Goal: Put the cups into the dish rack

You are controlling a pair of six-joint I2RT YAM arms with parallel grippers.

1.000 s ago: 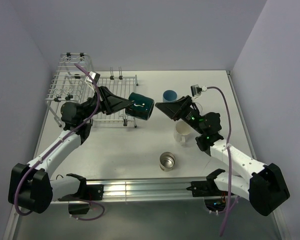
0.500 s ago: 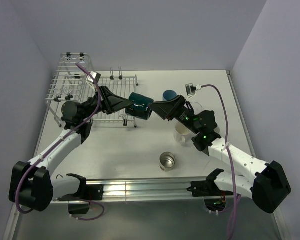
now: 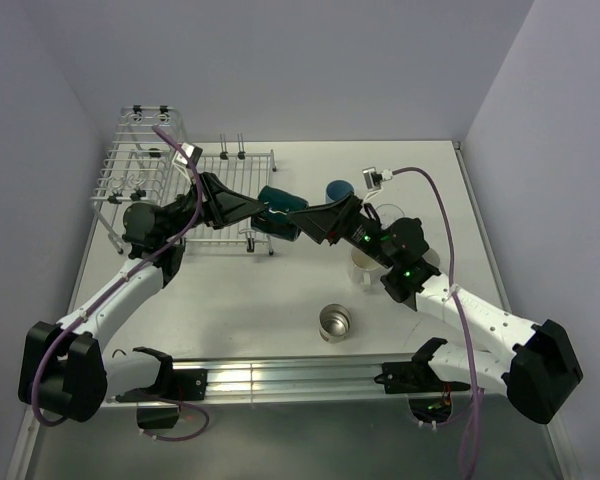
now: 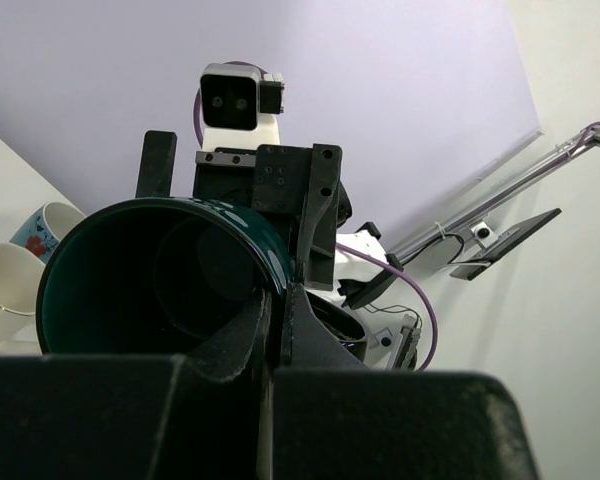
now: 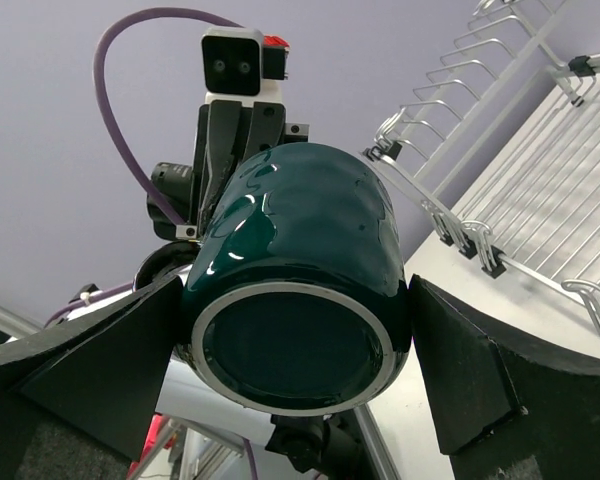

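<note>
The dark teal mug hangs on its side in the air just right of the dish rack. My left gripper is shut on its rim, one finger inside and one outside. My right gripper stands open, and its fingers sit close on either side of the mug's base. The steel cup stands near the front. The blue mug, the cream mug and the clear glass stand on the right, partly hidden by the right arm.
The wire rack's flat tray lies just behind and beside the held mug. Its taller basket is at the far left corner. A metal rail runs along the table's near edge.
My right gripper has moved a little further left, closer in to the mug, and its open fingers now flank the mug's base. The left gripper has kept its hold and barely moved.
</note>
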